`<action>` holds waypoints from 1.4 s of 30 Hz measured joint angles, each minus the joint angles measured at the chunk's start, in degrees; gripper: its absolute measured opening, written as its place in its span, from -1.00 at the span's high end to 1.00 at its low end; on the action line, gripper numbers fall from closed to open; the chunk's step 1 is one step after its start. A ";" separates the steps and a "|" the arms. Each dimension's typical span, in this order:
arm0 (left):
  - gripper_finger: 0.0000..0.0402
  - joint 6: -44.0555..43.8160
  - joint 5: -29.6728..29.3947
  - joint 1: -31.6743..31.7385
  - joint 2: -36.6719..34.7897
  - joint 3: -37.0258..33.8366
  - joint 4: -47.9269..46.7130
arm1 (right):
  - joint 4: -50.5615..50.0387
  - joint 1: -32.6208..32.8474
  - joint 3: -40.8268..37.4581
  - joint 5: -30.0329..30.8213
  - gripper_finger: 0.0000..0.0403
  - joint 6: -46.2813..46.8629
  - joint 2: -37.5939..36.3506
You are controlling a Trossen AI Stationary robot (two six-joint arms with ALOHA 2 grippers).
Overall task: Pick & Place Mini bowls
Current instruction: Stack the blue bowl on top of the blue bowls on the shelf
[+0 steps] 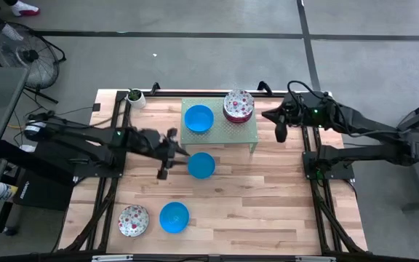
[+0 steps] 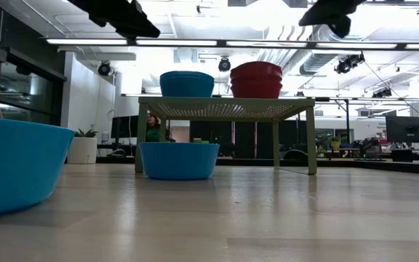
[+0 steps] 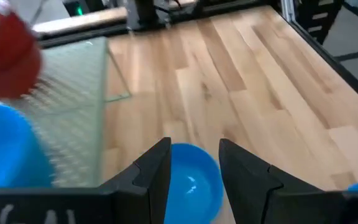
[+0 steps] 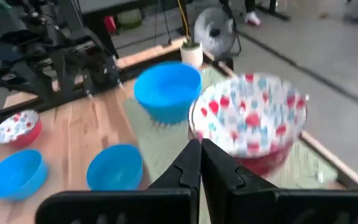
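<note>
Dark fingers of the left pincer stand spread above the pale wooden worktop, holding nothing. Directly ahead of the fingertips, on the side away from the left arm's base, sits a plain bright blue round mini bowl. In the left wrist view that bowl shows through the gap between the two fingers, its near rim roughly centred between them. I judge the coming move to be a short advance and descent along the arm's own line, so that one finger goes inside the rim and one outside. Being round, the bowl has no long axis to match.

Beyond that bowl stands a low pale green perforated metal stand. On it rest a second blue bowl and a stack of white bowls with red-pink floral speckle and red outsides. Nearer the front edge of the worktop, well apart from the left pincer, lie a third blue bowl and another floral bowl just beside it.

The right pincer, fingers pressed together and empty, hangs just off the far end of the stand, beside the floral stack. The left arm is plainly the nearer to the loose blue bowl.
</note>
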 joint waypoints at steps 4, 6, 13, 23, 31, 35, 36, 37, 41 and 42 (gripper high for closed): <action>0.35 -3.86 -4.25 -5.74 4.99 1.32 1.86 | -7.48 0.99 0.00 -1.49 1.00 4.41 -3.02; 0.35 -5.08 -6.10 -7.96 7.88 2.55 2.26 | -10.62 1.78 0.00 -3.66 1.00 6.24 -4.53; 0.35 -5.91 -9.41 -10.12 19.26 8.32 1.70 | -16.14 5.80 0.00 -5.51 1.00 7.50 -9.33; 0.35 -9.94 -8.79 -10.08 32.45 18.17 -11.96 | -17.22 9.45 0.00 -5.39 1.00 7.80 -12.24; 0.35 -11.11 -8.92 -10.08 37.60 23.38 -17.66 | -17.82 11.14 0.00 -5.39 1.00 7.49 -12.04; 0.35 -12.99 -9.29 -9.87 39.75 23.64 -20.13 | -18.73 11.55 0.00 -5.39 1.00 7.00 -12.06; 0.35 -13.53 -9.18 -9.63 39.99 23.65 -20.32 | -19.00 11.55 0.00 -5.39 1.00 6.60 -12.08; 0.35 -14.24 -9.05 -9.56 40.29 23.68 -20.73 | -19.39 11.55 0.00 -5.37 1.00 6.39 -12.09; 0.35 -16.60 -9.29 -8.22 41.89 23.66 -21.35 | -19.84 11.55 0.00 -5.38 1.00 5.94 -12.07; 0.35 -16.94 -9.29 -7.67 42.21 23.66 -21.16 | -19.84 11.55 0.00 -5.39 1.00 5.94 -12.07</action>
